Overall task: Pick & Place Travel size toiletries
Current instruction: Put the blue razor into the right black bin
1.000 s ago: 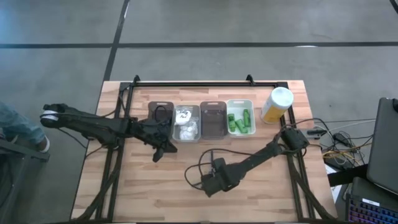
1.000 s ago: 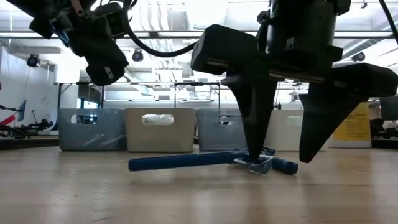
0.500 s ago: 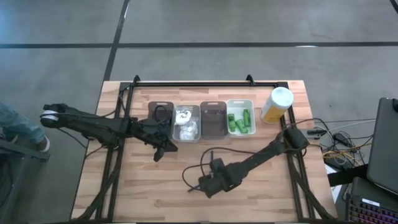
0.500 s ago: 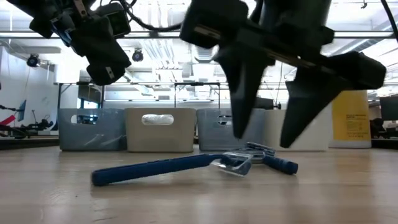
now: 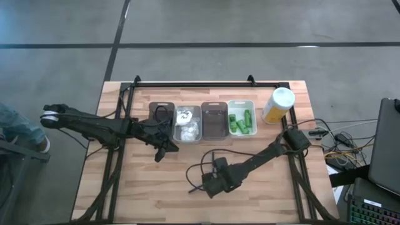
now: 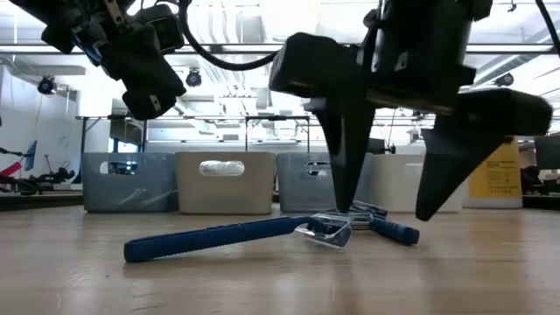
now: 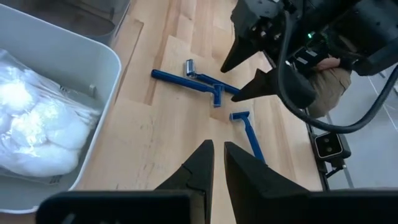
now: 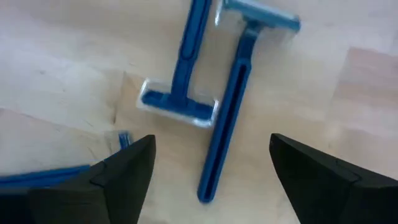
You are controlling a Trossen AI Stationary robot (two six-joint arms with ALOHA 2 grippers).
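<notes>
Three dark blue razors lie flat on the wood under my right gripper [image 6: 385, 206]. The low view shows a long one [image 6: 210, 238] with its head [image 6: 327, 229] beside a second [image 6: 389, 230]. In the right wrist view two of them [image 8: 186, 68] [image 8: 225, 124] lie side by side, and a third [image 8: 50, 177] shows only partly. My right gripper [image 8: 211, 140] is open, pointing down and hovering just above them, near mid-table [image 5: 211, 183]. My left gripper [image 5: 165, 149] [image 7: 217, 144] is shut and raised in front of the bins. White packets [image 5: 186, 124] and green bottles [image 5: 241, 120] lie in bins.
Four bins stand in a row toward the far side: dark [image 5: 161, 110], clear [image 5: 195, 132], dark [image 5: 214, 105] and white [image 5: 241, 102]. A yellow canister [image 5: 278, 105] stands right of them. Cables [image 5: 195, 175] loop beside my right gripper. Bare wood lies along the near edge.
My right gripper, whose finger was down at the razor heads, rose, tipped, and came partway down again, staying open. The long razor turned, and its handle end swung out toward the near-left side while its head shifted less to the left.
</notes>
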